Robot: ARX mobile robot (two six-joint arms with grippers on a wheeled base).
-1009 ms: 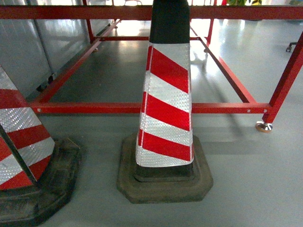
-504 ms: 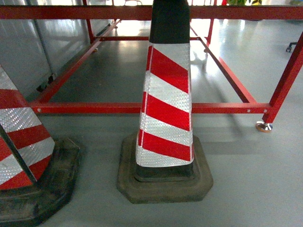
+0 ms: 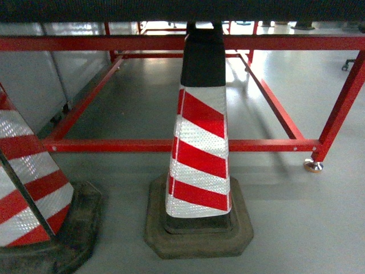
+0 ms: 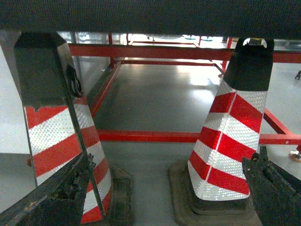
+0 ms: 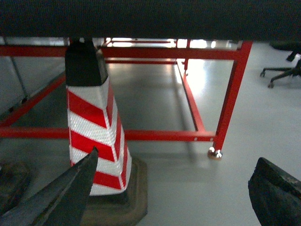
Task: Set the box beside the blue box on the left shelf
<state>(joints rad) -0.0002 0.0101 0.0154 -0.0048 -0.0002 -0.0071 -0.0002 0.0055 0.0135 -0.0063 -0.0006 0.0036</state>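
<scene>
Both my grippers hold the box between them, only their dark fingers [image 4: 51, 197] [image 5: 56, 193] showing at the frame edges. No shelf is visible; the box's dark underside hides each view's top, above cones [image 3: 199, 154] and red frame [image 3: 142, 145].

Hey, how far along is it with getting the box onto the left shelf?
The box is picked up but not on the shelf yet. No shelf is in view, only the box's dark underside, striped cones, a red frame and grey floor. The box is in hand: the left gripper and right gripper are both holding it. Left to do: setting it on the shelf.
</scene>
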